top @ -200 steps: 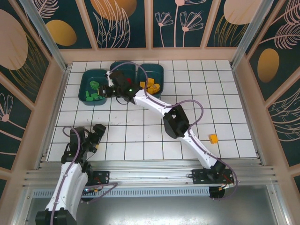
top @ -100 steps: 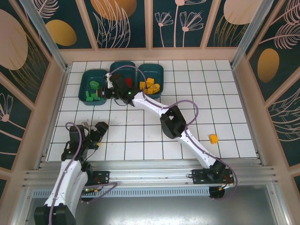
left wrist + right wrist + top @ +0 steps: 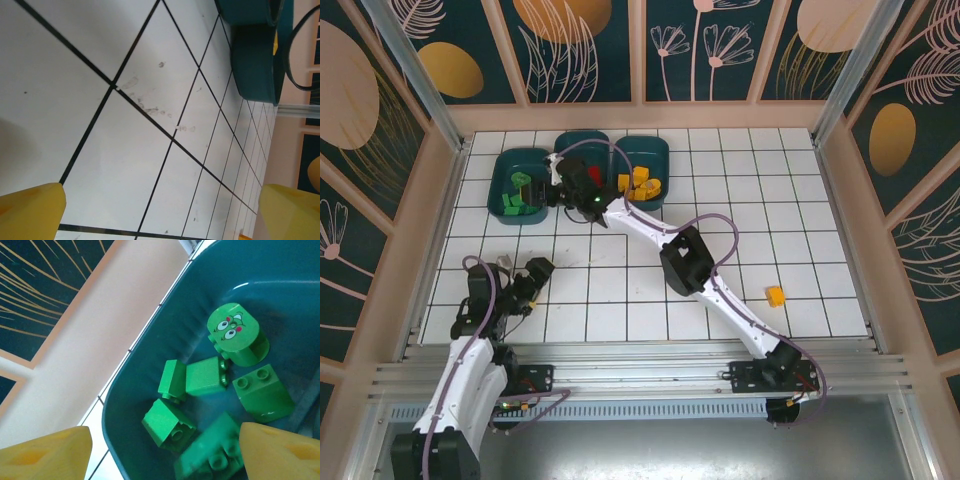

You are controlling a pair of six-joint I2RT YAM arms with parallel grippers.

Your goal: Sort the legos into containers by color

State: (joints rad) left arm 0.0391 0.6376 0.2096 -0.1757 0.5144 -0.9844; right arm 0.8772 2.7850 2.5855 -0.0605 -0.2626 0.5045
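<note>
Three dark teal containers stand side by side at the far left. The left container (image 3: 504, 166) holds green legos (image 3: 517, 203), the middle container (image 3: 582, 138) a red lego (image 3: 595, 176), the right container (image 3: 661, 149) yellow legos (image 3: 641, 182). My right gripper (image 3: 548, 192) (image 3: 165, 455) hangs open over the left container (image 3: 125, 390), above several green bricks (image 3: 167, 422) and the round green piece (image 3: 234, 335) with a face. It holds nothing. One yellow lego (image 3: 776, 296) lies loose at the right. My left gripper (image 3: 536, 269) (image 3: 160, 215) is open over bare tiles.
The right arm stretches diagonally across the table from its base (image 3: 775, 375) to the containers. Wooden walls enclose the tiled table (image 3: 800, 200). In the left wrist view the containers (image 3: 255, 65) sit at the far end of the tiles.
The right arm's elbow has shifted left and its gripper has edged further over the left container. The left arm has turned slightly, gripper still open near the front left.
</note>
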